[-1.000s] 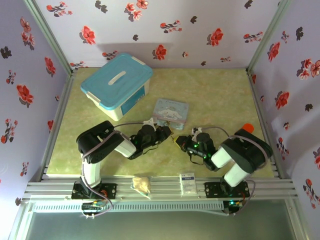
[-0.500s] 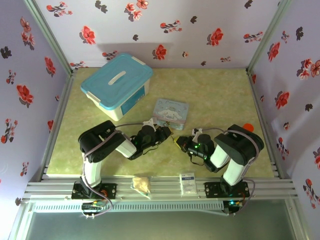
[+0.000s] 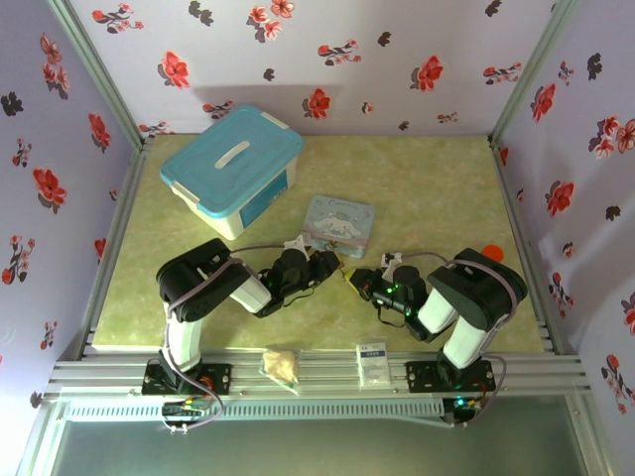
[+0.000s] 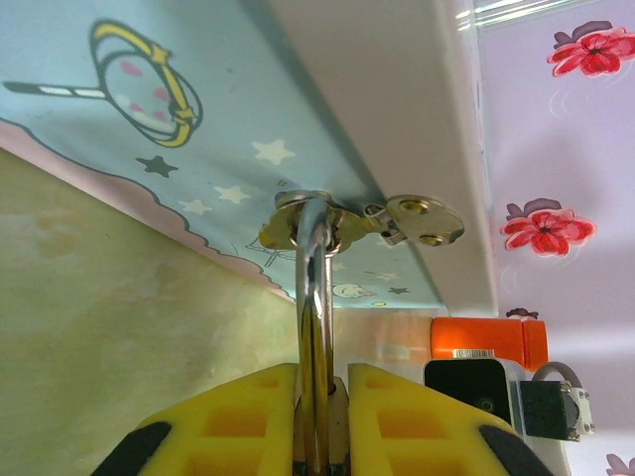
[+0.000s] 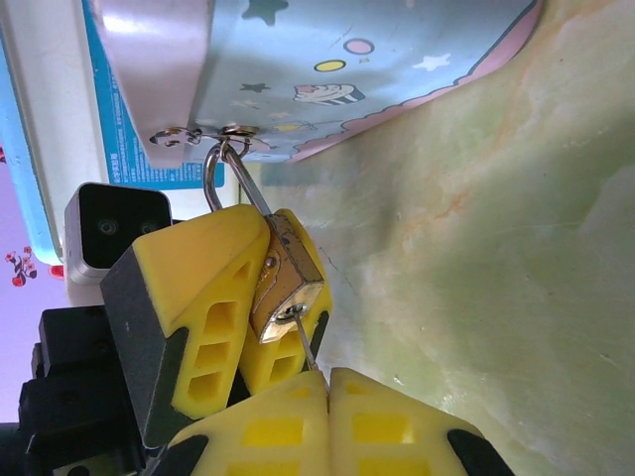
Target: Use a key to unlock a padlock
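Left gripper [image 4: 320, 385]: clamped narrow on the padlock [image 5: 286, 283]. The yellow fingers [image 4: 233, 416] are pressed in from both sides, and the brass body is pinched between them in the right wrist view.

Right gripper [image 5: 327, 395]: closed tight, pads together, with the key [image 5: 306, 345] nipped at the tips. Only the thin grey shaft can be seen sticking out.

Padlock spot: held just off the near edge of the tin [image 3: 340, 220], between the two grippers, roughly mid-table. It's tilted, with its bottom face turned toward the right gripper.

Shackle [image 4: 313, 297]: looped through the little metal hasp [image 4: 327, 220] on the tin's edge, so the lock is hung on the tin. Whether it's popped open can't be told.

Key spot: the tip is right at the keyhole on the padlock's bottom face. How far in it goes can't be made out, honestly.

Tin: pale blue, cartoon print, lying flat on the greenish mat [image 3: 417, 188].

Other stuff: a blue-lidded storage box [image 3: 233, 164] is parked at the back left and an orange cylinder [image 3: 491, 253] near the right arm. Two small packets [image 3: 281, 364] are sat on the front rail.
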You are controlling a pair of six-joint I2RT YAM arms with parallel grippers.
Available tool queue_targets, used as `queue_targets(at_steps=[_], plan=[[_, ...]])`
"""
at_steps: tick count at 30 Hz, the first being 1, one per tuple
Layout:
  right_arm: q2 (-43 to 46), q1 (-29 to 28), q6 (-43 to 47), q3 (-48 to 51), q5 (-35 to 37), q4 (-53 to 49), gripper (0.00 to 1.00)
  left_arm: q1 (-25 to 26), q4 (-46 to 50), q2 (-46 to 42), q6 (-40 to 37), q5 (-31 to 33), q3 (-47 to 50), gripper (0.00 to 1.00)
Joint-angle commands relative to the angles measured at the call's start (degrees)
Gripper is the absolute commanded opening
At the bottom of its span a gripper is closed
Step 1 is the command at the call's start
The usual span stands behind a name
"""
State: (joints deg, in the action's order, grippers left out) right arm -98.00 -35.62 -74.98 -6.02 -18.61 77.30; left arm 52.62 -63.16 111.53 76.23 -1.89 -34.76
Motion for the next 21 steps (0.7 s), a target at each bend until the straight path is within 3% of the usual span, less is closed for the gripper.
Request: queue_targets(at_steps=[1,21], plan=[[2.4,0.4,1.9,-0.9,1.4,2.1,0.0,0.4,-5.4,-0.2,0.6,0.7,-0.6,0.01],[2.2,1.4,-2.5,-2.6,4.9,2.2,0.0,1.3,-8.7,-2.2,3.6,-0.8,-1.0,0.0]])
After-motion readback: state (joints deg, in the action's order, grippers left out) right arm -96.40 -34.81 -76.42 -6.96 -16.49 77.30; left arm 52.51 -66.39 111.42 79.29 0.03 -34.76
